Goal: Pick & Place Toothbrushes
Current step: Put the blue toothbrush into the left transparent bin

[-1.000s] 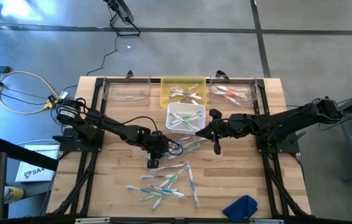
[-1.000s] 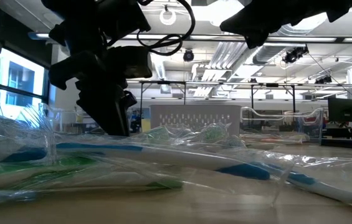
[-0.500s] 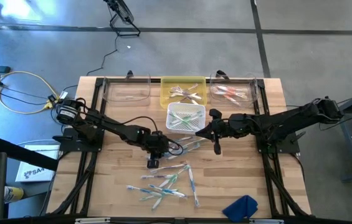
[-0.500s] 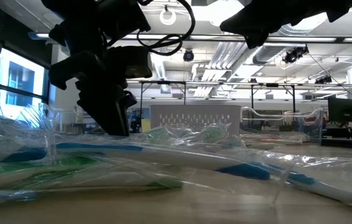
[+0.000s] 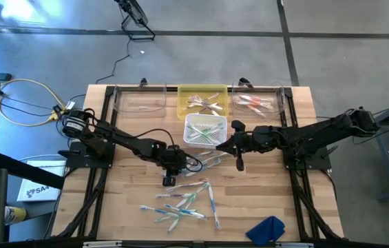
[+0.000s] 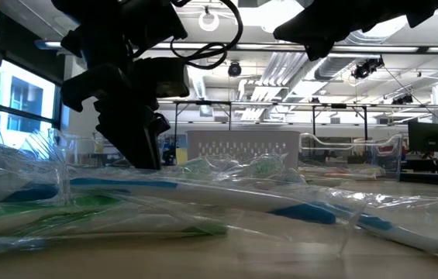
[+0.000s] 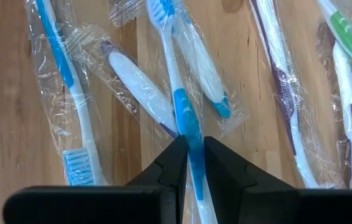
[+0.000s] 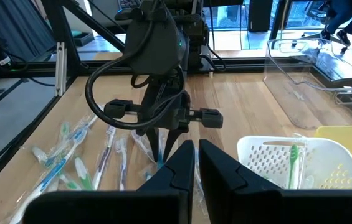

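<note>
Left gripper (image 7: pixel 190 144): down on the wooden table (image 5: pixel 132 207) at the near-centre cluster; dark fingers narrowed onto the wrapped white toothbrush with blue grip (image 7: pixel 182 109), pinching its handle; not yet lifted
Axis: handle running straight out ahead between the fingers, bristle head at the far end; grip square across it
Neighbours: wrapped white toothbrush with purple tip (image 7: pixel 141 90) crossing just beside; second blue-bristled wrapped brush (image 7: pixel 70 106) lying apart
Nearer arm: left, already on it; right gripper (image 8: pixel 194 158) closed and empty, held above the table beside the white perforated basket (image 5: pixel 204 129)
Bins: yellow tray (image 5: pixel 202 100) and clear tubs beyond the basket
Change: arms and brushes in the same places as a second ago; only the left fingers drawn slightly tighter
</note>
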Controlling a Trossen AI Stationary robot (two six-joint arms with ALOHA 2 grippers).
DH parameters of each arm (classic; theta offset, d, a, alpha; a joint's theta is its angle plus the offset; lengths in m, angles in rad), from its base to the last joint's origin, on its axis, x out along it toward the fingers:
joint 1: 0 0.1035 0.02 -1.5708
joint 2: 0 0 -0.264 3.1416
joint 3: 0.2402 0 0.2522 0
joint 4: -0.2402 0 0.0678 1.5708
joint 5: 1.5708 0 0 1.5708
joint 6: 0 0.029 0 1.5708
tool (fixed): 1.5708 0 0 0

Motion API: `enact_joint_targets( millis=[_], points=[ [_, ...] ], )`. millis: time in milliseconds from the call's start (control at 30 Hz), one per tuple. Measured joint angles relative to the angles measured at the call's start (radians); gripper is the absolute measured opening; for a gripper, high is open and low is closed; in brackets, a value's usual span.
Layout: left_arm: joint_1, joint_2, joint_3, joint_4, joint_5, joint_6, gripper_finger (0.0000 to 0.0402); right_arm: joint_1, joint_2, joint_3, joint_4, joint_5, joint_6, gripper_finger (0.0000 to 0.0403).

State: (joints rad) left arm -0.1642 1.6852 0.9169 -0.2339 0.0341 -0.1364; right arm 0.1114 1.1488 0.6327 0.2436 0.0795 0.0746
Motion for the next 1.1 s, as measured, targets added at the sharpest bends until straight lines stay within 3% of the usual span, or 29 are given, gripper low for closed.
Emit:
enact_joint_targets(
  millis=[133, 333, 1100],
  points=[
    [0.000, 0.000, 0.000, 0.000, 0.000, 0.000, 0.0044, 0.000, 0.000, 0.000, 0.000, 0.000, 0.000, 0.0016],
    [0.000, 0.000, 0.000, 0.003, 0.000, 0.000, 0.0004, 0.000, 0.000, 0.000, 0.000, 0.000, 0.000, 0.0016],
    [0.000, 0.000, 0.000, 0.001, 0.000, -0.001, 0.0000, 0.000, 0.000, 0.000, 0.000, -0.001, 0.000, 0.0016]
  ],
)
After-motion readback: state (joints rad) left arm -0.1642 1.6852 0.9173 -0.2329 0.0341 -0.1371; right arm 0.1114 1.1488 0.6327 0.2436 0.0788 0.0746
